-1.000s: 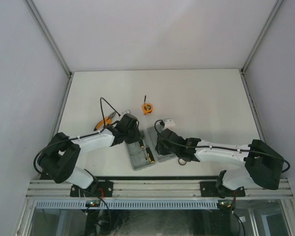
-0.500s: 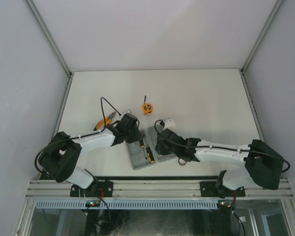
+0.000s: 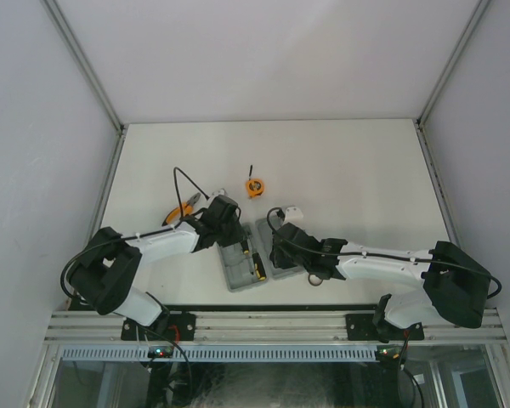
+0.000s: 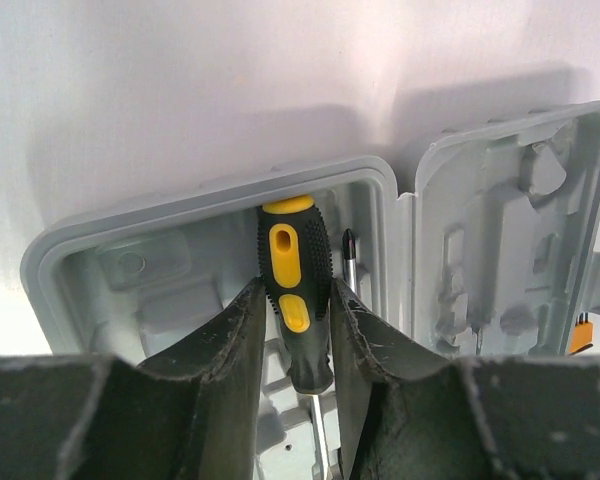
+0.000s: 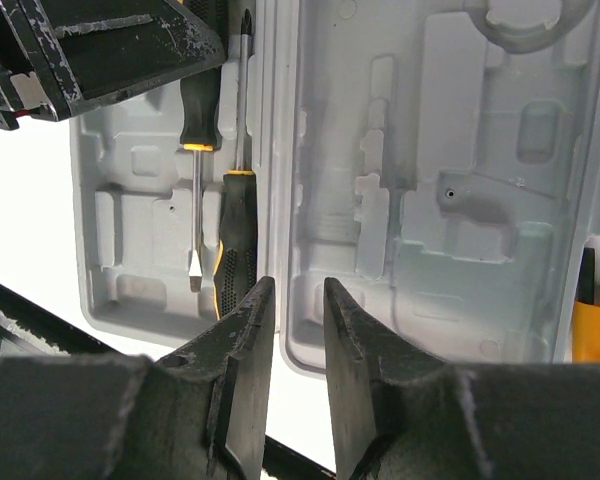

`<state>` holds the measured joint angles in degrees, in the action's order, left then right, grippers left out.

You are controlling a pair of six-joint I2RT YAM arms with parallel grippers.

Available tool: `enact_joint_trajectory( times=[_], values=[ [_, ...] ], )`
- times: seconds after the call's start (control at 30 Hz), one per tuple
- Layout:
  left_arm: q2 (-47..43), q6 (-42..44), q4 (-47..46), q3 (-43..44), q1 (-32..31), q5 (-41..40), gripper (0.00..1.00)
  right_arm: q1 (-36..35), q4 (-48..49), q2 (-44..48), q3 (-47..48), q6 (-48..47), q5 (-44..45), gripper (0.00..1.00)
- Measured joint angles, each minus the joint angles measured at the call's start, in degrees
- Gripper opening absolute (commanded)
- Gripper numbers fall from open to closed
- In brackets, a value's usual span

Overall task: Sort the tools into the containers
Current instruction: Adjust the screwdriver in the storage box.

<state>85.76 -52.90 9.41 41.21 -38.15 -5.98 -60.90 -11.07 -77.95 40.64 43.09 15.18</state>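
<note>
Left gripper [image 4: 297, 290] has its fingers [image 4: 230, 345] closed on the handle of a black-and-yellow screwdriver [image 4: 285, 250] lying in a recess of the grey hinged plastic tool case [image 4: 180, 200], beside a second black-and-yellow screwdriver [image 5: 235, 235] seated there. Right gripper [image 5: 297, 285], jaws narrowly apart, straddles the case's near rim and seems to pinch it, though the contact is hard to see. Orange-handled pliers [image 3: 180, 209] and the round orange tape measure [image 3: 252, 185] lie out on the white table [image 3: 348, 170], so I judge under half sorted.
</note>
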Motion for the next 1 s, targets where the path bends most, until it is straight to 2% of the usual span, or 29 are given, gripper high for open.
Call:
enact_joint_trajectory(
  times=[0.4, 0.53, 0.67, 1.0],
  values=[
    [0.09, 0.46, -0.33, 0.0, 0.11, -0.33, 0.45, -0.31, 0.31, 3.85, 0.0, 0.04, -0.11, 0.25],
    [-0.17, 0.61, -0.37, 0.0, 0.11, -0.24, 0.55, -0.33, 0.74, 4.13, 0.0, 0.44, -0.26, 0.26],
    [-1.81, 1.09, -0.07, 0.0, 0.11, -0.28, 0.58, -0.33, 0.66, 4.13, 0.0, 0.74, -0.26, 0.25],
    [-10.16, 3.5, 3.26, 0.0, 0.11, -1.36, 0.58, -0.33, 0.59, 4.13, 0.0, 1.05, -0.26, 0.25]
  ],
)
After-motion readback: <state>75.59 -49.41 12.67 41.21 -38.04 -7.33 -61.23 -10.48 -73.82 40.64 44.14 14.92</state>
